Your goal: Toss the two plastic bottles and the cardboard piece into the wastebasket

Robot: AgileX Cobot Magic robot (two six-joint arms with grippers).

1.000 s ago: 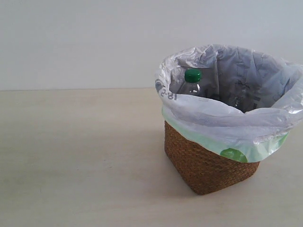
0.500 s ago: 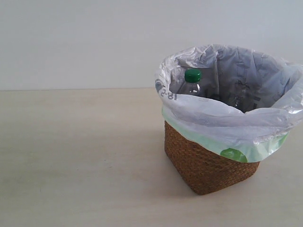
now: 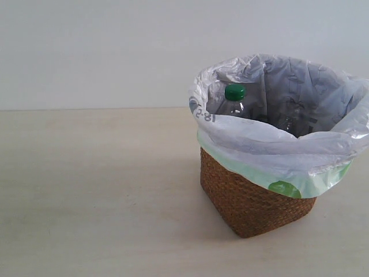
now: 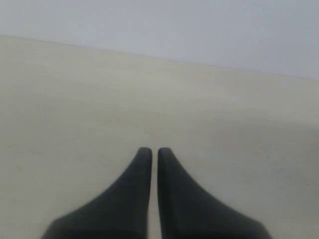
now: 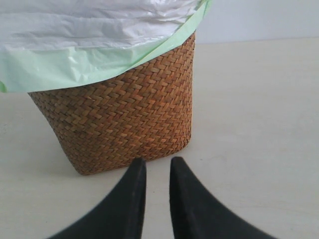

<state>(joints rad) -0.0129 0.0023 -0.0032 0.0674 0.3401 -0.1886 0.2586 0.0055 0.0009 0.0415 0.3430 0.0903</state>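
Note:
The wastebasket (image 3: 253, 202) is a brown wicker basket with a crinkled white-and-green bag; it stands on the table's right side. The plastic bottle with the green cap (image 3: 234, 99) stands inside it, only its neck showing above the bag's rim. The red-label bottle and the cardboard piece are hidden. Neither gripper shows in the exterior view. My left gripper (image 4: 155, 149) is shut and empty over bare table. Well above the table just before the wastebasket's (image 5: 119, 119) wicker wall, my right gripper (image 5: 155, 160) holds nothing, its fingers a narrow gap apart.
The pale tabletop (image 3: 92, 190) spreads left of the basket, and a plain light wall (image 3: 115, 52) rises behind it. The bag's loose rim (image 3: 271, 156) overhangs the wicker.

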